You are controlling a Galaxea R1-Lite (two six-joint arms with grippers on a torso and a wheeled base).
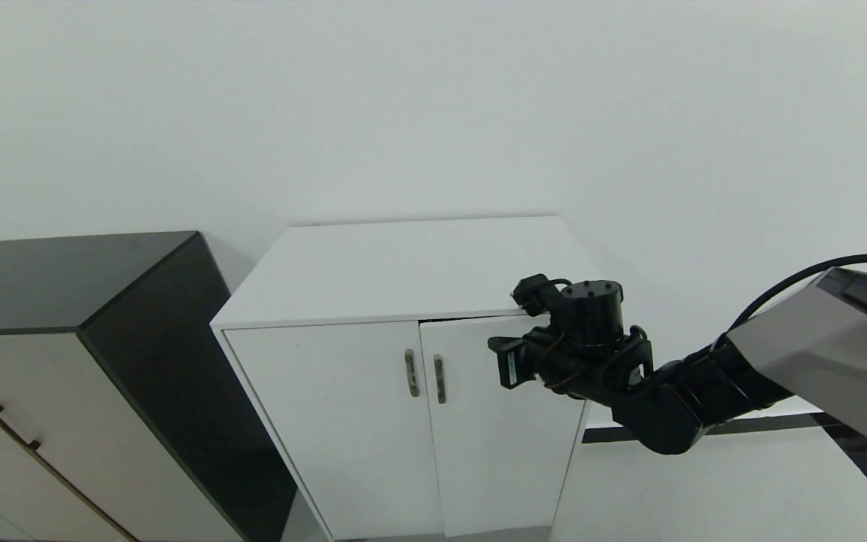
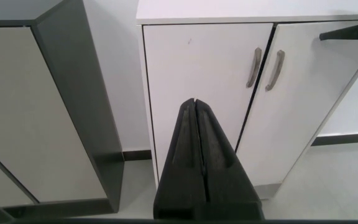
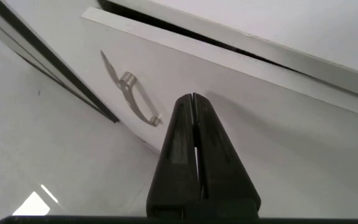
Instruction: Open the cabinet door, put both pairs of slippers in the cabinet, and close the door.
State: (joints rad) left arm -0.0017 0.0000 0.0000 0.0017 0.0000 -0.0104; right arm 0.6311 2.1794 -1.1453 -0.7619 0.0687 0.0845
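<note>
A white cabinet (image 1: 403, 263) with two doors stands against the wall. Its left door (image 1: 336, 421) lies flush. The right door (image 1: 501, 444) stands slightly ajar, with a dark gap along its top edge. Two metal handles (image 1: 411, 373) (image 1: 439, 379) sit side by side at the middle seam. My right gripper (image 1: 505, 357) is shut and held close to the upper part of the right door (image 3: 278, 124), to the right of its handle (image 3: 135, 102). Shut and empty, my left gripper (image 2: 194, 102) hangs low in front of the left door (image 2: 204, 68), some way off.
A unit (image 1: 65, 278) with a black top and side and pale fronts stands left of the white cabinet, a narrow gap between them. Pale floor with a dark stripe (image 1: 780, 425) lies to the right. A bare wall rises behind.
</note>
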